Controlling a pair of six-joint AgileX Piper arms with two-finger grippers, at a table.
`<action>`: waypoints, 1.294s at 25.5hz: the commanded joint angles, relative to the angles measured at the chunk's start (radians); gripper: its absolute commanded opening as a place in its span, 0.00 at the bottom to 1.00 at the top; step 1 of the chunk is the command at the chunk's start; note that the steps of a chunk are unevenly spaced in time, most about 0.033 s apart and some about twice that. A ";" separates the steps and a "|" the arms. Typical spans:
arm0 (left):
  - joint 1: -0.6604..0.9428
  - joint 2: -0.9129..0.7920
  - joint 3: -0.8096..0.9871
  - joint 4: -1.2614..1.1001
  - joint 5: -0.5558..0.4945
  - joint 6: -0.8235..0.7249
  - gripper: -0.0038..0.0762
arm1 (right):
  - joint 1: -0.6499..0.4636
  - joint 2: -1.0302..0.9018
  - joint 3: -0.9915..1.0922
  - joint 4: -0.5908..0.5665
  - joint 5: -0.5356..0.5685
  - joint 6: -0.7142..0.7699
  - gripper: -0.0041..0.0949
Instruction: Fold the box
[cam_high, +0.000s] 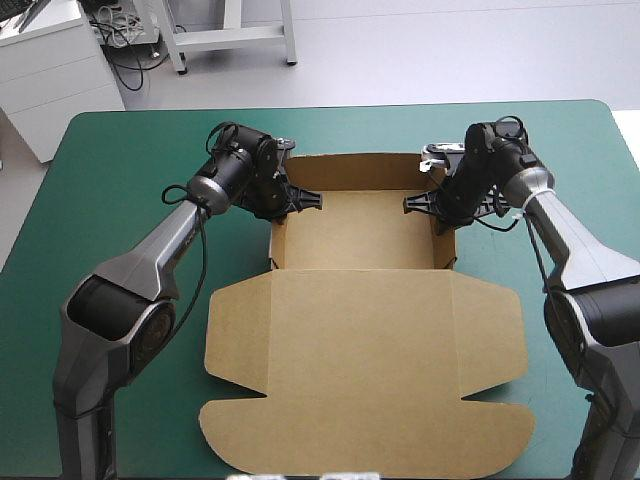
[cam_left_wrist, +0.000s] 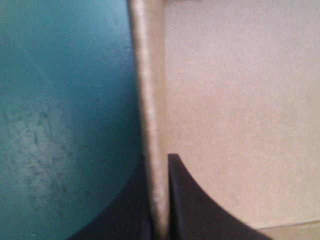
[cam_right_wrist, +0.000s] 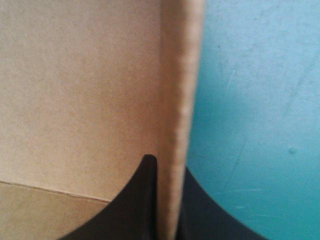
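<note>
The brown box (cam_high: 365, 300) lies mid-table as an open tray with its walls raised and its lid flat toward the near edge. My left gripper (cam_high: 290, 200) is shut on the tray's left wall, near the far corner. In the left wrist view that wall (cam_left_wrist: 150, 100) runs edge-on out from between the black fingers (cam_left_wrist: 195, 200). My right gripper (cam_high: 432, 200) is shut on the tray's right wall. The right wrist view shows this wall (cam_right_wrist: 177, 110) pinched between its fingers (cam_right_wrist: 140, 200), with the box floor on one side and teal-green cover on the other.
The teal-green table cover (cam_high: 120, 200) lies bare around the box on both sides and behind it. The flat lid (cam_high: 365, 400) reaches almost to the table's near edge.
</note>
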 joint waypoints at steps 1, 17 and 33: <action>-0.003 -0.045 -0.028 0.035 0.057 0.080 0.08 | -0.003 -0.049 -0.029 0.085 0.032 -0.067 0.14; 0.008 -0.045 -0.039 0.056 0.044 0.103 0.58 | -0.003 -0.037 -0.125 0.047 0.008 -0.005 0.82; 0.025 -0.383 -0.276 0.046 0.063 0.228 0.02 | -0.034 -0.305 -0.149 0.047 0.032 0.036 0.82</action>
